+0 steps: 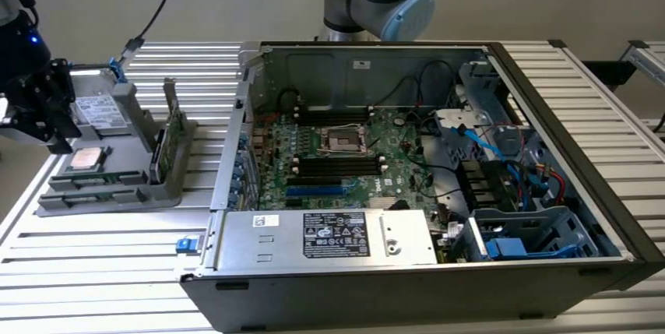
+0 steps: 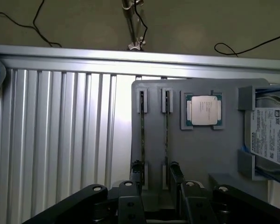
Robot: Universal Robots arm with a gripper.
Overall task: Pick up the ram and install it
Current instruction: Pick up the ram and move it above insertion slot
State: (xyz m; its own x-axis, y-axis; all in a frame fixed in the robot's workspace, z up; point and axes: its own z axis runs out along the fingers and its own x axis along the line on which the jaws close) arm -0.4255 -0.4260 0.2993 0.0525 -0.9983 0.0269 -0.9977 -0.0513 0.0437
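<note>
In the exterior view you have bare table (image 1: 104, 272) at 6 o'clock of the holder (image 1: 93, 198); at 3 o'clock the case (image 1: 416, 295) wall stands near. The two ram sticks (image 2: 142, 133) stand on edge with a slim gap between (CPU (image 2: 204, 110) flat just beside, drive (image 2: 270, 135) beyond). The case is open over the motherboard (image 1: 353, 159); cables (image 1: 497, 151) crowd its 3 o'clock side.

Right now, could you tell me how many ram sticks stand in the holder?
2: one ram stick in the holder slot farther from the processor, the other in the slot nearer it. None seems hidden.
</note>
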